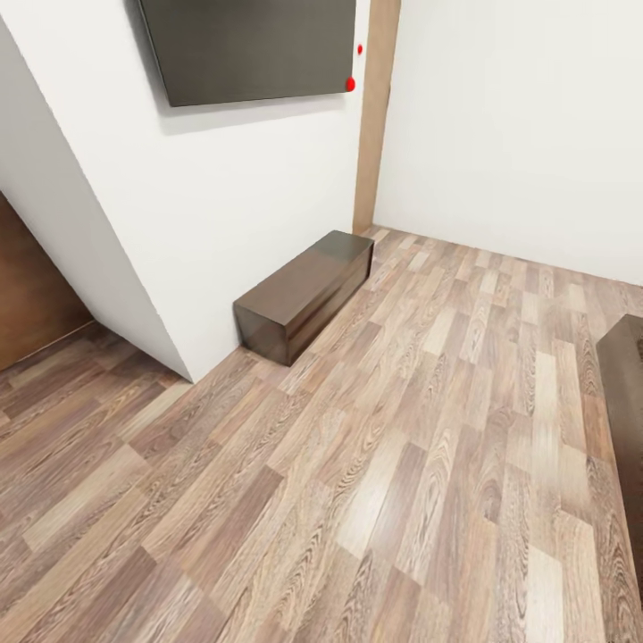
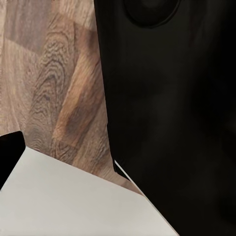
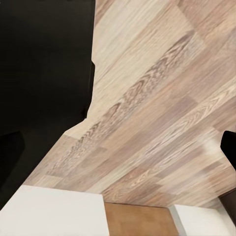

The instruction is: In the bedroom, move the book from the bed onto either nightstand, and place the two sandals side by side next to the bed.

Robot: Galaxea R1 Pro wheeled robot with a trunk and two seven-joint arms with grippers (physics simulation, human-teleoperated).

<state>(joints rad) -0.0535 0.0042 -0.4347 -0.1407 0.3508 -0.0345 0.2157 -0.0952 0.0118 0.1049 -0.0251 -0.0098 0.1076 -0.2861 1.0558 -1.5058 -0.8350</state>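
A: What did the head view record?
B: A long low dark cabinet [image 1: 306, 293] stood against the white wall [image 1: 223, 205], on the wood-plank floor [image 1: 429, 464]. Above the cabinet hung a dark wall panel [image 1: 250, 45]; far to the cabinet's right, a dark furniture edge [image 1: 627, 393] entered the picture.

A: Where were the book and sandals?
B: Not among these surroundings; the robot appeared to be in transit.

A: And the grippers?
B: Whether either was released or clenched could not be told; both wrist views gave floor and dark robot body.

A: Expected handling?
B: Judged from the task alone: the book light and thin, best pinched at an edge; the sandals light and flexible, taken by sole edge or strap.
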